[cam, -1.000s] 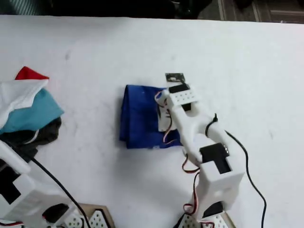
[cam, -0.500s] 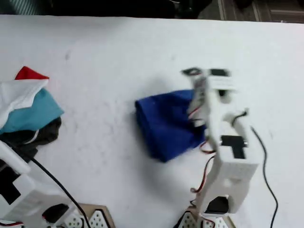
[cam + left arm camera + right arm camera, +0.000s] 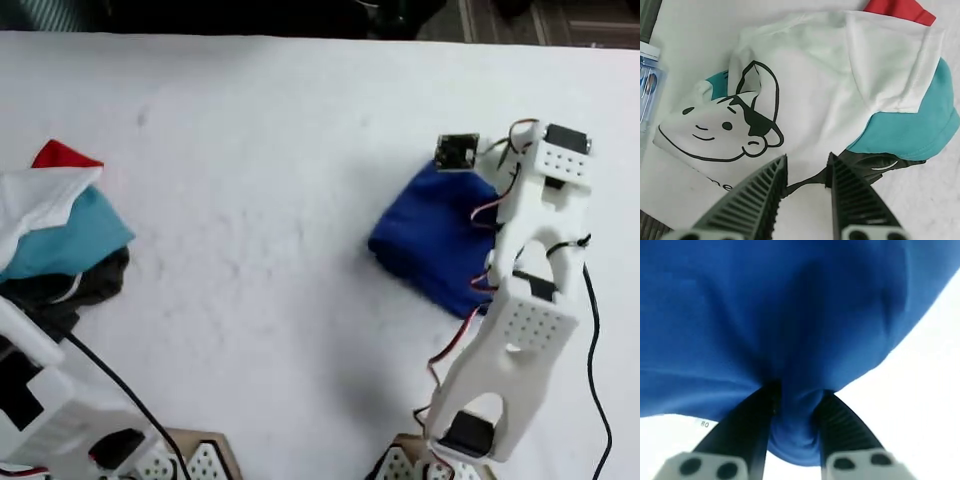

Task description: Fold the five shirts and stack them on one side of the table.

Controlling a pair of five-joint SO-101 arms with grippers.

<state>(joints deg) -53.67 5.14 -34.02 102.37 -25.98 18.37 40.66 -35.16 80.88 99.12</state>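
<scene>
Right of centre in the high view, the blue shirt [image 3: 435,240] lies as a folded bundle on the desk [image 3: 250,100]; one edge is pinched in the right hand [image 3: 796,405], with cloth bunched between the two fingers; a small bite only.

Risks, as I judge them: that thin pinch could slip free if the bundle is dragged; the loose bulk rubs on the desk, so the fold may skew or open; it looks rumpled, not flat.

Far left of the high view, the pile [image 3: 60,230] of white, teal, red and dark shirts sits heaped and unfolded; the left hand [image 3: 806,162] hovers over it, fingers slightly parted, gripping nothing; a careless grab there could snag several layers at once.
</scene>
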